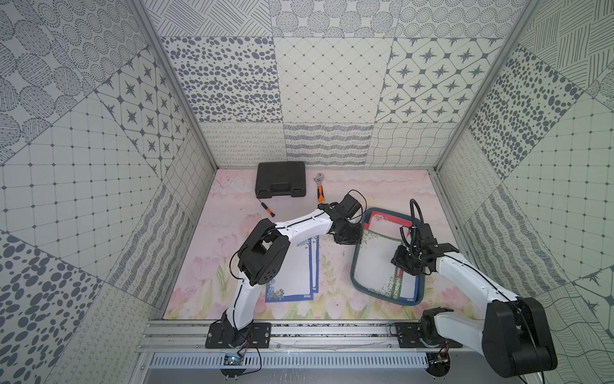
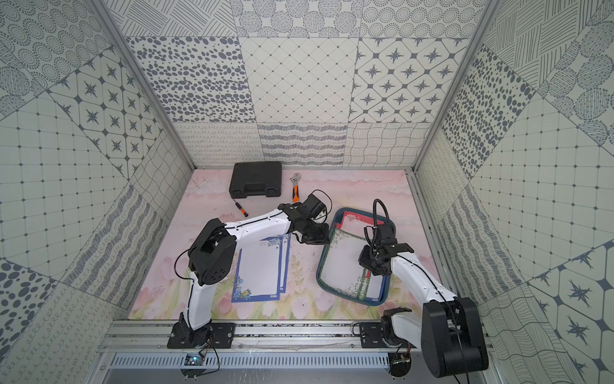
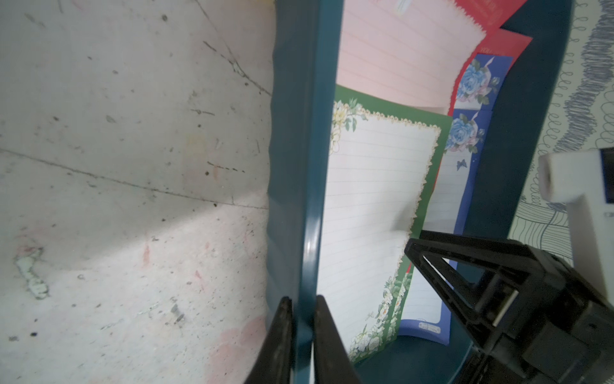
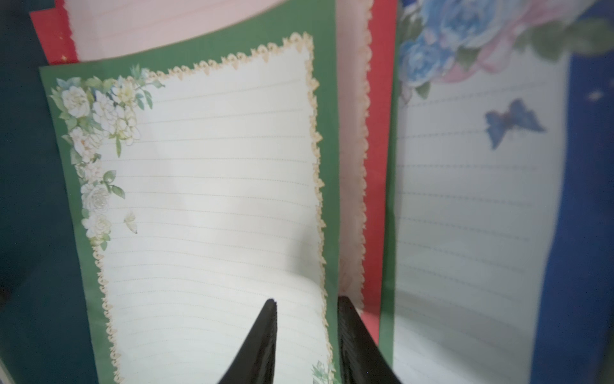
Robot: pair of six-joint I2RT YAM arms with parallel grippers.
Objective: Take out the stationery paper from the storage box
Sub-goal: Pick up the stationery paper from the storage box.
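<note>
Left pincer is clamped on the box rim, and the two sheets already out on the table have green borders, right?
No: those two sheets have blue borders, as both top views show. The left pincer is indeed clamped on the storage box rim.

**Bimanual pose: both arms bent at the elbow.**
Left arm (image 1: 299, 226) points toward 2 o'clock, left gripper (image 3: 302, 299) clamped on the storage box (image 3: 309, 133) wall. Right arm (image 1: 465, 269) points toward 10 o'clock, right gripper (image 4: 307, 301) jaws apart.

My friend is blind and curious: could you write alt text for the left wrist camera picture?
The left tool pinches the rim of a dark teal storage box on a scuffed pale table. Inside lies overlapping stationery paper, a green-bordered sheet on top.
</note>
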